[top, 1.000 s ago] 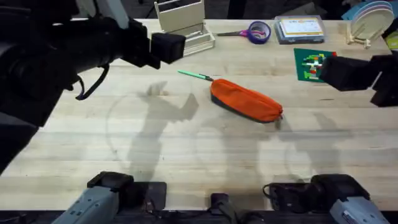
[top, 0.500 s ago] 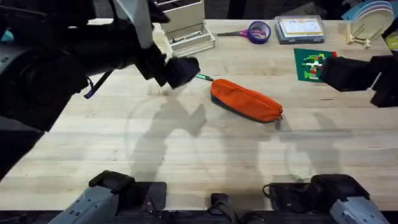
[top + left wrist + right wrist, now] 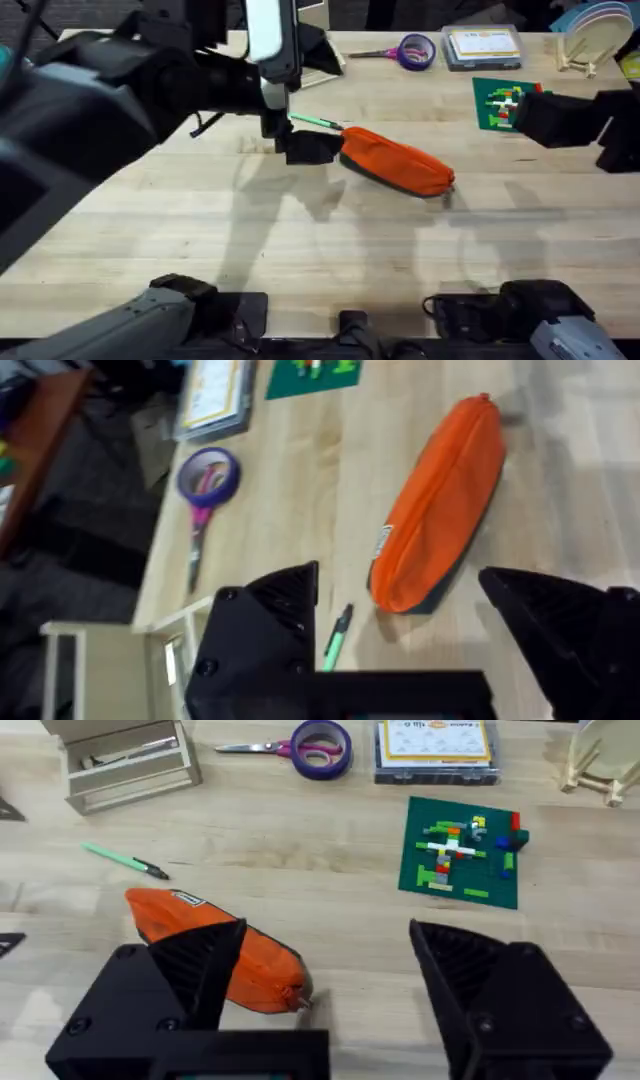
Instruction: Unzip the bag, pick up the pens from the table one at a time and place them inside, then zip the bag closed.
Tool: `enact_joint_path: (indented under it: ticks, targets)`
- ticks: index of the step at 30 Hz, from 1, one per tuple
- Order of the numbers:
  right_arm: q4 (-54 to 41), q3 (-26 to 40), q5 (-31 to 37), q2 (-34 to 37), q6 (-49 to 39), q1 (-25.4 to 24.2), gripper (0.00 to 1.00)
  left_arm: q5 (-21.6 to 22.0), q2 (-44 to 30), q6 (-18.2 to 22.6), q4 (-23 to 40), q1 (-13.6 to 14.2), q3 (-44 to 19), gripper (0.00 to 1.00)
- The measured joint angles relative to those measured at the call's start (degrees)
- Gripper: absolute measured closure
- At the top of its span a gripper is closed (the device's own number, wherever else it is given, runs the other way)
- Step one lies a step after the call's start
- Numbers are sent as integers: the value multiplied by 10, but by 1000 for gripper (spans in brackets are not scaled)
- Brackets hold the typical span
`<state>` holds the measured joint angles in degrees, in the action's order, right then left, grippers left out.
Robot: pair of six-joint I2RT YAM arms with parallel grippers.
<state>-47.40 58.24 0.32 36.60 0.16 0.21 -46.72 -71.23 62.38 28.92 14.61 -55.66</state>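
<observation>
**A:** What stands where at this moment?

**B:** The elongated soft orange fabric pencil pouch (image 3: 397, 162) with its dark grey underside lies on the large light wooden plank-grained tabletop (image 3: 330, 250), near the middle and a little to the right. The thin bright green pen (image 3: 314, 121) with a darker tip lies just beside the pouch's left end, on the far side of it. The purple-handled scissors (image 3: 405, 51) and the green building-brick plate (image 3: 500, 103) sit well apart, along the table's far side.

**A:** And the two pincers?

**B:** The left gripper (image 3: 415, 615) hangs above the table at the pouch's left end, close to the pen. Its black fingers are spread wide and carry nothing; both pouch end and pen lie between them in the wrist view. The right gripper (image 3: 330, 960) hangs off to the right of the pouch, likewise spread wide, with nothing in it.

**A:** How far along is the task?

**B:** At the very start, I judge. The pouch looks closed along its full length, the pen lies on the table, and nothing is gripped. Left to do: unzip, load each pen, zip shut. I can make out only one pen.
</observation>
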Motion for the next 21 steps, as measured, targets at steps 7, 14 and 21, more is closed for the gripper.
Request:
enact_joint_path:
  ticks: [7, 14, 21]
  targets:
    - [0, 0, 0, 0, 0, 0, 4, -35, -68, 22, -2, 0, 0, 7]
    - [0, 0, 0, 0, 0, 0, 4, -45, -119, 24, -2, 0, 0, 7]
    - [0, 0, 0, 0, 0, 0, 3, -43, -121, 28, -2, 0, 0, 8]
